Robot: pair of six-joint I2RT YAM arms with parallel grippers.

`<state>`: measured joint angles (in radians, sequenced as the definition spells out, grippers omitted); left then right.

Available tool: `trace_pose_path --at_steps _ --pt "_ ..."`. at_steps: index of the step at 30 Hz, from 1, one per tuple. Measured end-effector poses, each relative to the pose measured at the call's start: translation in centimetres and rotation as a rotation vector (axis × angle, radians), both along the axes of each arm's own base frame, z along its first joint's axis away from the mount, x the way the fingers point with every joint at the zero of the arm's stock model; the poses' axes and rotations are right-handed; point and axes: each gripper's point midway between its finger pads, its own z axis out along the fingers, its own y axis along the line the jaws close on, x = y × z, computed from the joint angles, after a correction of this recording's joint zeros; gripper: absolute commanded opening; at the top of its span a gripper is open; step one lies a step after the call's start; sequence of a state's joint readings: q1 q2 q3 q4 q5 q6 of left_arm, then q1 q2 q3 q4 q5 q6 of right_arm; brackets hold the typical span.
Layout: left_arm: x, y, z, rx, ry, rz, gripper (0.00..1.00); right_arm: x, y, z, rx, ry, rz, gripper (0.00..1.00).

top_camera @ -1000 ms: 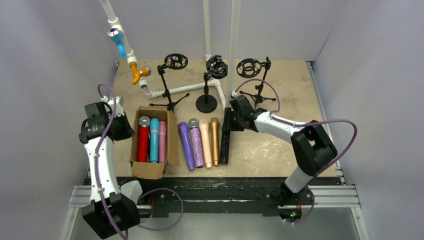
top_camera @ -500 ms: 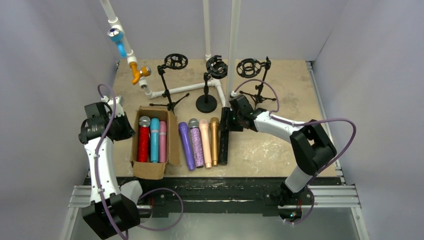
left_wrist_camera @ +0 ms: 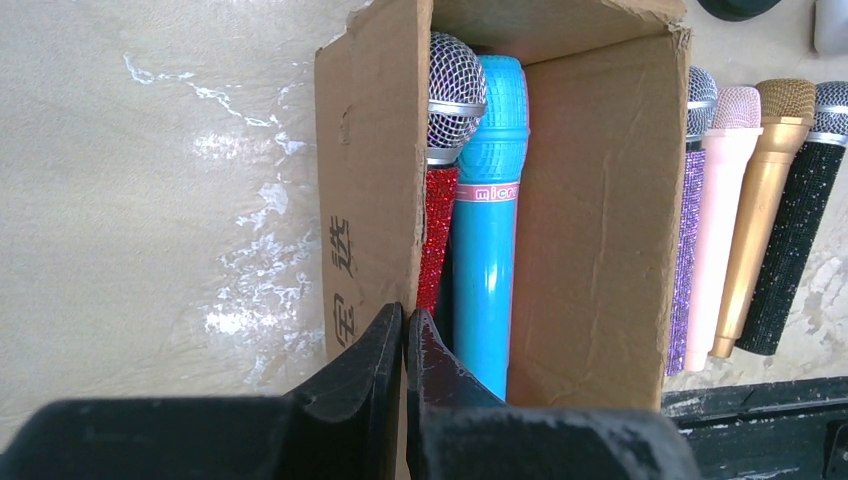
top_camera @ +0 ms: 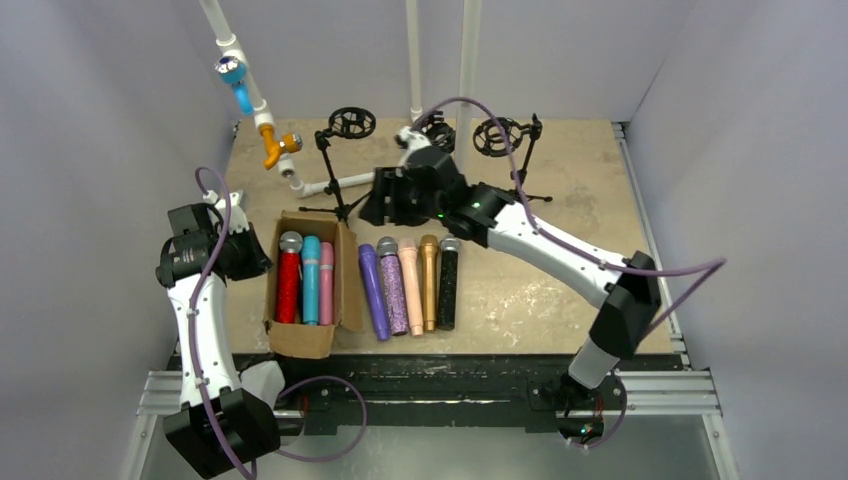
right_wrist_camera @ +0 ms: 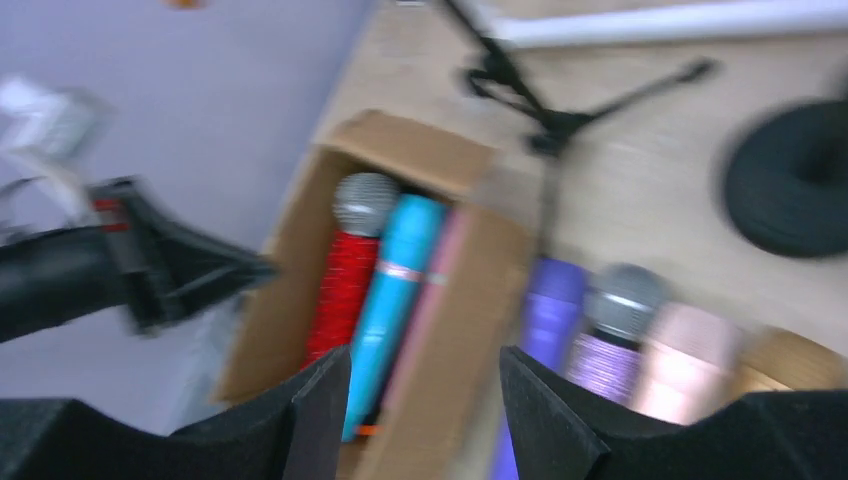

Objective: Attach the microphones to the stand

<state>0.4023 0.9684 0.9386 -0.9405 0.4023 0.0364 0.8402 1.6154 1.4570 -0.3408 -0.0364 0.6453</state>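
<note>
Left pincer [left_wrist_camera: 403, 318]: clenched, fingertips pressed together with nothing seen between them, right at the left wall of the cardboard box [left_wrist_camera: 590, 200]; whether it touches the cardboard I cannot tell.
Right pincer [right_wrist_camera: 425, 385]: released, fingers apart with nothing between them, hanging above the surface [top_camera: 560, 270] beyond the far end of the box; its own view is blurred.
Box: open-topped, lying on the surface beside the left pincer, flaps spread.
In the box: three microphones side by side, heads toward the far edge. The red glitter microphone [left_wrist_camera: 436, 235] with a grey mesh head lies against the left wall. The blue microphone [left_wrist_camera: 490, 250] touches it. The pink microphone [top_camera: 326, 285] lies along the right wall.
Row on the surface: just right of the box, five lying parallel, heads away from the arms: purple microphone [top_camera: 372, 292], purple glitter microphone [top_camera: 392, 288], peach microphone [top_camera: 411, 285], gold microphone [top_camera: 429, 282], black glitter microphone [top_camera: 447, 288].
Stands: left tripod stand [top_camera: 331, 170] and right tripod stand [top_camera: 522, 165] at the far side, each topped by a black ring mount; a middle one is largely hidden behind the right arm [top_camera: 550, 250].
White pipe [top_camera: 216, 20]: slanted, far left, carrying a small light-blue tap [top_camera: 236, 80] and an orange tap [top_camera: 272, 150].
</note>
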Motion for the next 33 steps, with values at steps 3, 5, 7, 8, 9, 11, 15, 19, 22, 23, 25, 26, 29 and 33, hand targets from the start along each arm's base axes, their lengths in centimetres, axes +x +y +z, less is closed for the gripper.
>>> trace_pose_path --at_steps 3,5,7,8,9,11,15,19,22,23,25,26,29,33 --pt "0.0 -0.1 0.1 -0.006 -0.002 -0.004 0.0 -1.7 6.9 3.9 0.077 -0.057 0.12 0.6" --pt "0.0 -0.2 0.1 -0.009 -0.001 -0.006 0.0 -3.1 11.4 4.4 0.094 -0.06 0.2 0.6" --pt "-0.1 -0.3 0.2 -0.011 -0.001 -0.007 0.0 -4.3 15.4 3.0 0.083 -0.047 0.262 0.6" --pt "-0.1 -0.3 0.3 -0.012 0.0 -0.008 0.0 -4.8 16.7 1.9 0.068 -0.035 0.283 0.6" --pt "-0.1 -0.3 0.3 -0.013 0.001 -0.008 0.0 -5.5 18.1 0.0 0.043 -0.01 0.312 0.6" --pt "-0.2 -0.3 0.3 -0.014 0.003 -0.008 0.0 -6.1 19.4 -3.3 -0.003 0.03 0.335 0.61" --pt "-0.3 -0.4 0.3 -0.016 0.007 -0.008 0.0 -6.4 19.5 -10.2 -0.117 0.125 0.341 0.61" --pt "-0.3 -0.5 0.3 -0.02 0.006 -0.011 0.0 -6.2 19.3 -11.9 -0.139 0.159 0.334 0.61" --pt "-0.3 -0.6 0.4 -0.03 0.003 -0.014 0.0 -6.0 19.8 -10.9 -0.113 0.148 0.328 0.61" --pt "-0.2 -0.7 0.5 -0.036 0.002 -0.012 0.0 -5.9 19.9 -10.5 -0.103 0.144 0.327 0.6" --pt "-0.2 -0.9 0.5 -0.048 0.001 -0.01 0.0 -5.7 20.4 -9.8 -0.08 0.135 0.325 0.6" --pt "-0.2 -1.0 0.6 -0.053 -0.001 -0.011 0.0 -5.6 20.6 -9.5 -0.07 0.132 0.325 0.6" --pt "-0.2 -1.3 0.7 -0.07 -0.008 -0.017 0.0 -5.4 21.2 -9.7 -0.059 0.131 0.324 0.6" --pt "-0.2 -1.6 1.0 -0.082 -0.019 -0.021 0.0 -5.4 21.3 -11.7 -0.083 0.154 0.323 0.6"
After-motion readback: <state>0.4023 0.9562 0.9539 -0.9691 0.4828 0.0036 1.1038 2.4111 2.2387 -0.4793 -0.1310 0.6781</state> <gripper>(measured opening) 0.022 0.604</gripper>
